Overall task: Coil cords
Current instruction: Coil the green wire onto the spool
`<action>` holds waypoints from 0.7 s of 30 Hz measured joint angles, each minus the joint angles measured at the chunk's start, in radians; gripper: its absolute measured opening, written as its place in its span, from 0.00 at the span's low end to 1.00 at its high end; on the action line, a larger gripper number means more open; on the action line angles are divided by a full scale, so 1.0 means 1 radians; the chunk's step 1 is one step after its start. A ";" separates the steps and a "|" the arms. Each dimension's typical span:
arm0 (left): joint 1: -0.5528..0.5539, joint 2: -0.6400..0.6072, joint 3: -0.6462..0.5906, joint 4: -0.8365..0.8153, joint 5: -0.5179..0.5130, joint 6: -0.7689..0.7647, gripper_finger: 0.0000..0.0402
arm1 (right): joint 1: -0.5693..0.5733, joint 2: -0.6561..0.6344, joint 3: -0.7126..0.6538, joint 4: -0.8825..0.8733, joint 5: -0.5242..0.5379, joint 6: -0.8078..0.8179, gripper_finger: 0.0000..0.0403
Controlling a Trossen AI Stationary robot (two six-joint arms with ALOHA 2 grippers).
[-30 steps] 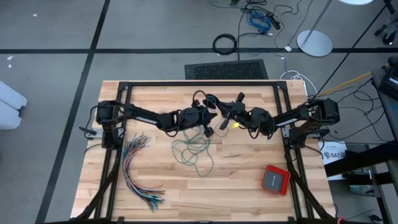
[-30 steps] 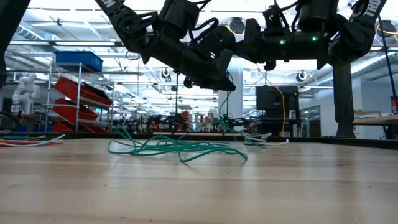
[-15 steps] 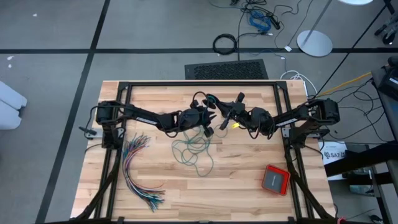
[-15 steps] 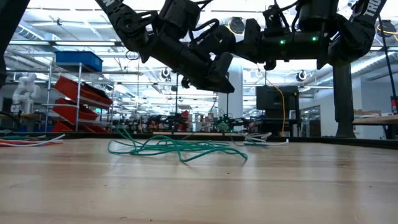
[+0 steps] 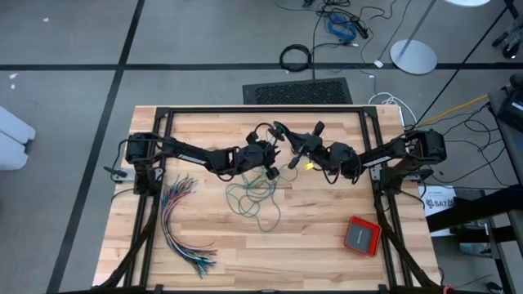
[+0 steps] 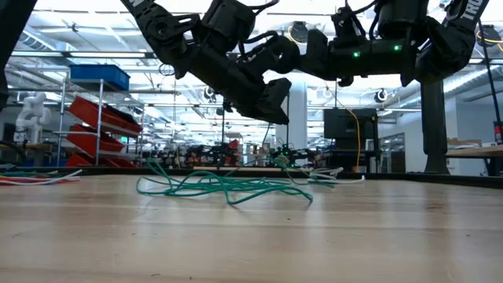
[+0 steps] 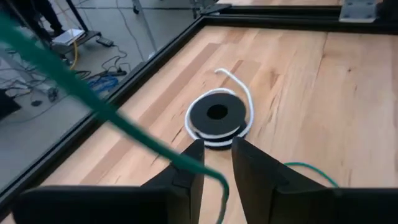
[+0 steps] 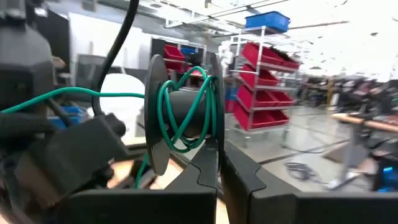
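1. Because only part of it is wound so far, most of the teal-green cord [image 5: 255, 196] lies as a loose, tangled heap on the surface [image 5: 327, 245], just nearer than the two hands and about mid-width. The heap has no clear long axis, and one strand rises from it toward the hands.
2. Above and just beyond the heap, the left hand [image 7: 216, 146] hangs clear of the surface. Its fingers stand slightly apart with the teal strand running loosely between them. This looks like a guide rather than a clamp, so the cord can slide through and feed on.
3. Just to its right, the right hand [image 8: 217, 134] is clenched on a dark spool [image 8: 183, 112]. It holds the spool in the air so the turns can be laid on freely. The flanges stand upright and the axle lies roughly level, with several teal turns crossing the core.
4. Farther off, the white cord is wound around a black spool that lies flat on the surface with its axis pointing upward. Its white tail curls around one side, so this part looks done.
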 joint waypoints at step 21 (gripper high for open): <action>0.001 -0.058 0.000 0.048 -0.019 0.105 0.23 | 0.201 0.000 -0.066 0.286 0.387 -0.240 0.00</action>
